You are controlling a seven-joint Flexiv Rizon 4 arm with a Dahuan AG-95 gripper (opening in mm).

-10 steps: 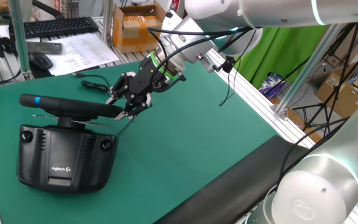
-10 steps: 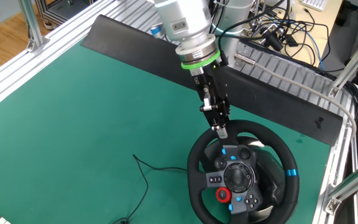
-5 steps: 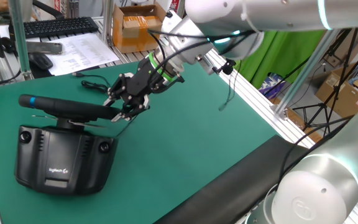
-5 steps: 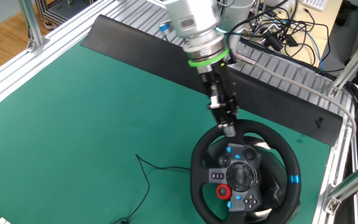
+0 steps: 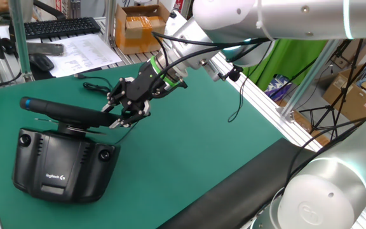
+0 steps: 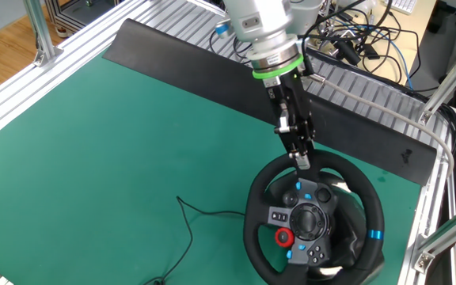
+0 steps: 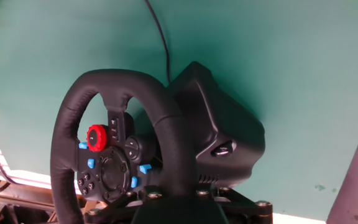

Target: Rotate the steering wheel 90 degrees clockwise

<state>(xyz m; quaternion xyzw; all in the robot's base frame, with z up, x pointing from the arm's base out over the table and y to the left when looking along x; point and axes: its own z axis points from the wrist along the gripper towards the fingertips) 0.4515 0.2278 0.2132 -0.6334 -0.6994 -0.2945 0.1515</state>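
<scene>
The steering wheel (image 5: 65, 112) is a black rim with a blue stripe (image 5: 29, 102), mounted on a boxy black Logitech base (image 5: 59, 166) on the green mat. In the other fixed view the steering wheel rim (image 6: 260, 190) shows its hub with a red button (image 6: 283, 237) and blue buttons, and the stripe (image 6: 376, 235) is at the right. My gripper (image 5: 121, 111) is shut on the rim's far edge, which the other fixed view (image 6: 300, 161) also shows. In the hand view the rim (image 7: 160, 118) runs down between my fingers at the bottom edge, with the base (image 7: 225, 137) behind it.
A thin black cable (image 6: 204, 214) lies on the mat left of the wheel. A black strip (image 6: 172, 55) and aluminium rails (image 6: 430, 222) border the mat. A keyboard (image 5: 59, 27), a mouse (image 5: 41, 62), papers and a cardboard box (image 5: 142, 25) sit behind.
My gripper has moved along with the rim, rightward in the other fixed view. The wheel hub has turned a little, and the base has slid and twisted slightly on the mat.
</scene>
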